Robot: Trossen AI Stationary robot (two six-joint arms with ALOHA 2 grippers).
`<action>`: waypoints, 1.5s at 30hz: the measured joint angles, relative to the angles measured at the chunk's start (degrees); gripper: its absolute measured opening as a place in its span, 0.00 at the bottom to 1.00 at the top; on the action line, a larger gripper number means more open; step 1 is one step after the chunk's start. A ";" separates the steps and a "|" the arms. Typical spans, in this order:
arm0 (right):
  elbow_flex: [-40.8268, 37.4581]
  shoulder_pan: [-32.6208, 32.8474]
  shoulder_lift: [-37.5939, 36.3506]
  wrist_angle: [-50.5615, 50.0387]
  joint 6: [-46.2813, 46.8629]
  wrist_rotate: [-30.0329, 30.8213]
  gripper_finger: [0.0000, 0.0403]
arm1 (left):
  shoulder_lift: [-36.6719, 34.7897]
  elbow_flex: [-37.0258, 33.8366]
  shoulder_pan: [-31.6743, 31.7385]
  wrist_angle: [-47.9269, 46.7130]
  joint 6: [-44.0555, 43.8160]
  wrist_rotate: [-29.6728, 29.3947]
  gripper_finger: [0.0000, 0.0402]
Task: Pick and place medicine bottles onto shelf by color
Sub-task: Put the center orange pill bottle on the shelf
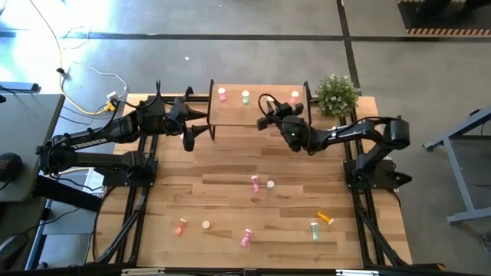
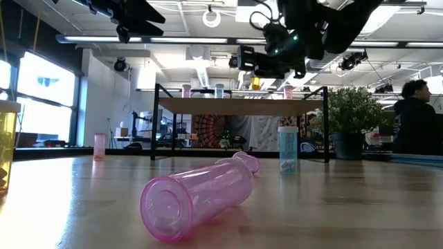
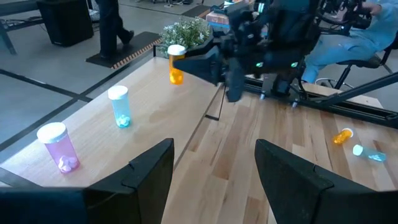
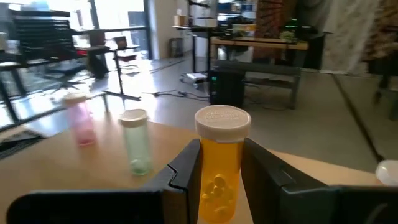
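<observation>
1. While clamped on an orange bottle [image 4: 219, 165], hovers over the shelf [image 1: 257, 113] between its middle and right end: right end effector [image 4: 219, 177], one finger on each side of the upright bottle, white cap above the fingertips.
2. Waits at the shelf's left end with fingers [image 3: 146, 171] spread apart and nothing between them: left end effector [image 3: 211, 177].
3. Standing upright in a row along the shelf's far edge: pink bottle [image 1: 222, 94] at left, pale green bottle [image 1: 245, 96] near the middle, another pinkish bottle [image 1: 294, 96] toward the right.
4. Scattered over the near half of the desk [image 1: 230, 169]: pink bottle [image 1: 255, 182] with an upright pale green bottle just beside it near the centre; salmon bottle [image 1: 180, 227] and an upright orange bottle at near left; pink bottle [image 1: 246, 238] lying at near centre; pale green bottle [image 1: 314, 230] and orange bottle [image 1: 325, 218] close together at near right.
5. Sits at the far right corner, just right of the shelf: potted plant [image 1: 336, 93].
</observation>
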 joint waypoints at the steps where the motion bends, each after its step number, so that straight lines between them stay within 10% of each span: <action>1: 0.31 -0.24 0.55 -0.08 0.48 0.63 0.21 | 0.00 0.00 0.00 0.00 0.01 0.00 0.53; 45: 0.59 -7.30 1.19 -9.50 7.24 -9.53 0.25 | 0.00 0.00 0.00 0.04 0.01 -0.20 0.53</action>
